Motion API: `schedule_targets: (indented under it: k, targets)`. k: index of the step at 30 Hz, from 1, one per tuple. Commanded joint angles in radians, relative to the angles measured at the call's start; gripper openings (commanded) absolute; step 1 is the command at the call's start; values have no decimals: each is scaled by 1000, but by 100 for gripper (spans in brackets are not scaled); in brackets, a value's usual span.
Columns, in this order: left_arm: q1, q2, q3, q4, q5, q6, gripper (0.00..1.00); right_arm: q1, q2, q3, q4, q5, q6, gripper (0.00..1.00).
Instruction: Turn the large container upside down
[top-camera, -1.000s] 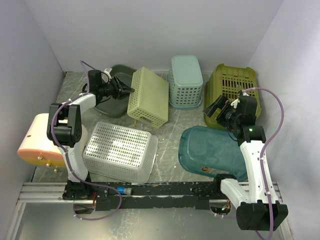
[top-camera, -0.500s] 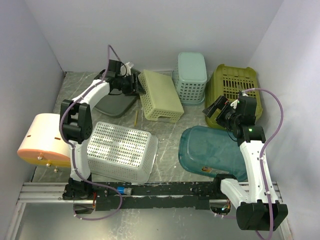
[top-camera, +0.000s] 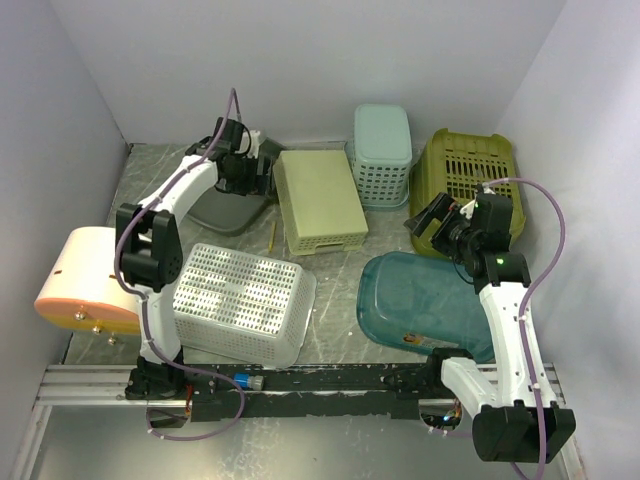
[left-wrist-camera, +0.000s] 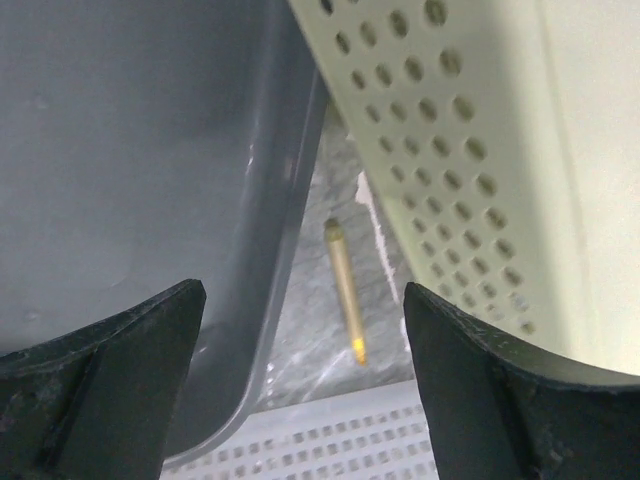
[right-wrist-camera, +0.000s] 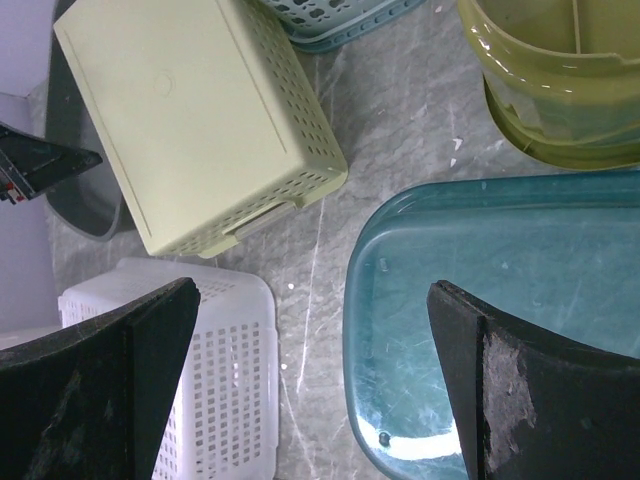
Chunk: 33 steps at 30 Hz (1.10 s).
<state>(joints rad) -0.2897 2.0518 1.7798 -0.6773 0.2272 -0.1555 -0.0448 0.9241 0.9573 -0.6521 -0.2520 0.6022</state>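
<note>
Pale-yellow basket (top-camera: 318, 200) now lies bottom-up; beside it the left pincer (top-camera: 265, 175) has opened wide, empty. We judge the flip done.

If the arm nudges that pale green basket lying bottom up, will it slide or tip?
Probably slides rather than tips: the pale green basket rests flat, bottom up, on the table. Its perforated plastic walls suggest it is light yet fairly stiff.

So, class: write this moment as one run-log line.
pale-yellow basket: bottom up, free | left jaws: open, beside it | right jaws: open, near teal tub
</note>
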Motion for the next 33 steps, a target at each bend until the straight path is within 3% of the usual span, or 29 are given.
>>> schedule_targets:
  k: [1, 5, 11, 15, 23, 24, 27, 28, 33]
  targets:
    - [1, -77, -57, -16, -56, 143, 89, 0, 3, -15, 35, -24, 2, 100]
    - [2, -59, -86, -4, -1, 188, 87, 1, 8, -17, 41, -27, 1, 100]
    - [0, 0, -117, 82, -45, 191, 86, 3, 15, -15, 48, -32, 2, 100]
    - [0, 34, -125, 119, -69, 167, 79, 4, 18, -14, 49, -29, 1, 100]
    - [0, 51, -166, 136, -225, 133, 54, 5, 34, -18, 61, -32, 4, 100]
    - [0, 48, -176, 139, -247, 125, 48, 5, 36, -20, 64, -32, 4, 100]
    - [1, 35, -185, 133, -325, 112, 17, 6, 38, -24, 68, -33, 3, 100]
    - [5, 25, -189, 129, -344, 110, 12, 6, 38, -26, 68, -31, 2, 99]
    - [24, -63, -235, 111, -368, 78, 7, 6, 44, -36, 76, -34, -1, 100]
